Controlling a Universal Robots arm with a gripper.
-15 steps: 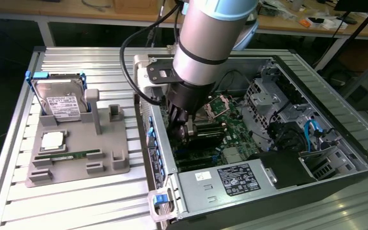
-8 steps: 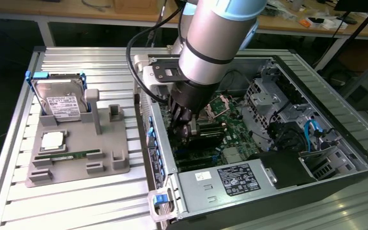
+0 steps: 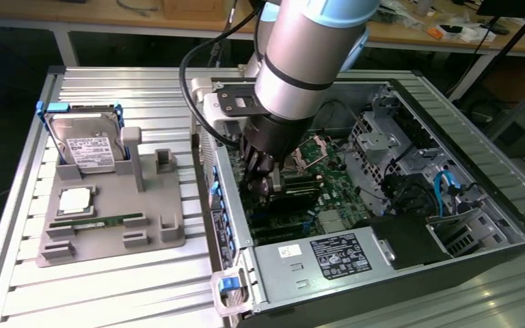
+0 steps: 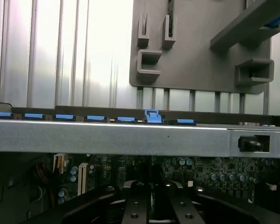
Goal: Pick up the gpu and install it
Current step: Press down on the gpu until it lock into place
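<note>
Ribbed metal table (image 3: 107, 287) carries grey fixture tray (image 3: 167, 236) and open pc case (image 3: 481, 205). gpu (image 3: 294, 188): thin black card, on edge over motherboard (image 3: 322, 154), mid-case, partly hidden by gripper (image 3: 260, 179). Case wall (image 4: 130, 137) tight at gripper's 9 o'clock, free room toward 3. Fingers (image 4: 135, 205) nearly closed, clamped on gpu top edge

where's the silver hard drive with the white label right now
In the exterior view the silver hard drive with the white label stands propped at the far end of the grey plastic parts holder, on that view's left, outside the open computer case.
</note>
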